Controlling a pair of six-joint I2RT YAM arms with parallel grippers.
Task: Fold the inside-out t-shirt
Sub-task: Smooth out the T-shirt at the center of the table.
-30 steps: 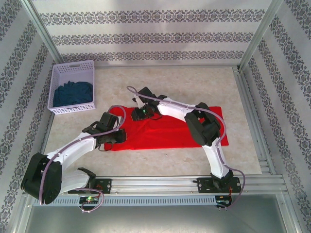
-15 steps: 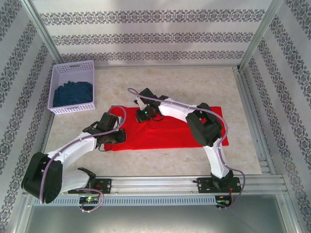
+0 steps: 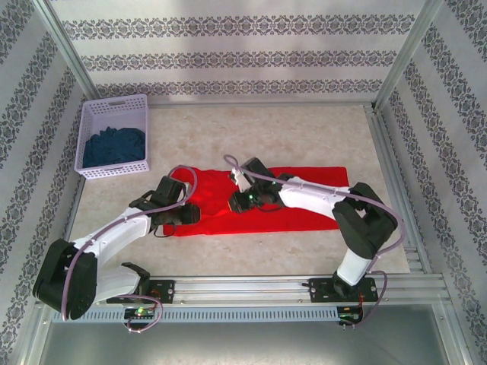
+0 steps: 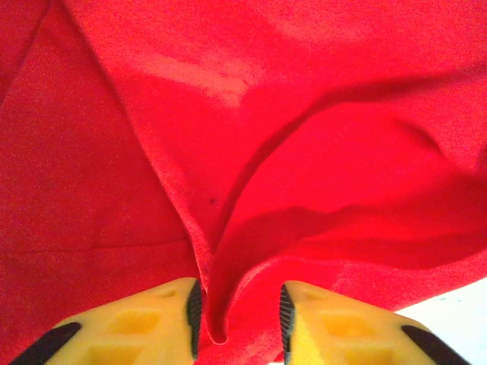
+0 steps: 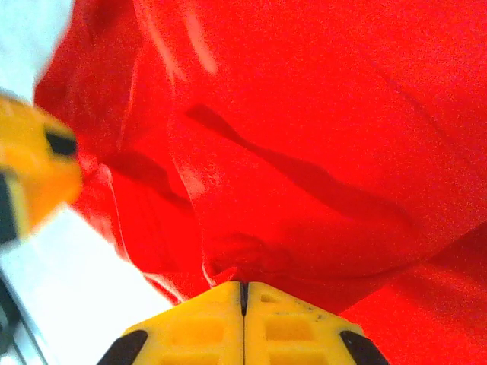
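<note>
Red t-shirt (image 3: 217, 219) lay across middle of surface (image 3: 266, 129), long edges running 9 to 3 o'clock. Your left gripper (image 4: 240, 308) sat at its 9 o'clock end: jaws parted, cloth ridge loose between. Your right gripper (image 5: 243, 289) sat mid-shirt: jaws closed, pinching bunched cloth. Bare room toward 12 o'clock; basket (image 3: 114, 137) at 10 o'clock.

White basket (image 3: 116, 106) at table's (image 3: 289, 133) far left, dark blue cloth (image 3: 112, 146) inside, patterned walls (image 3: 228, 61)
</note>
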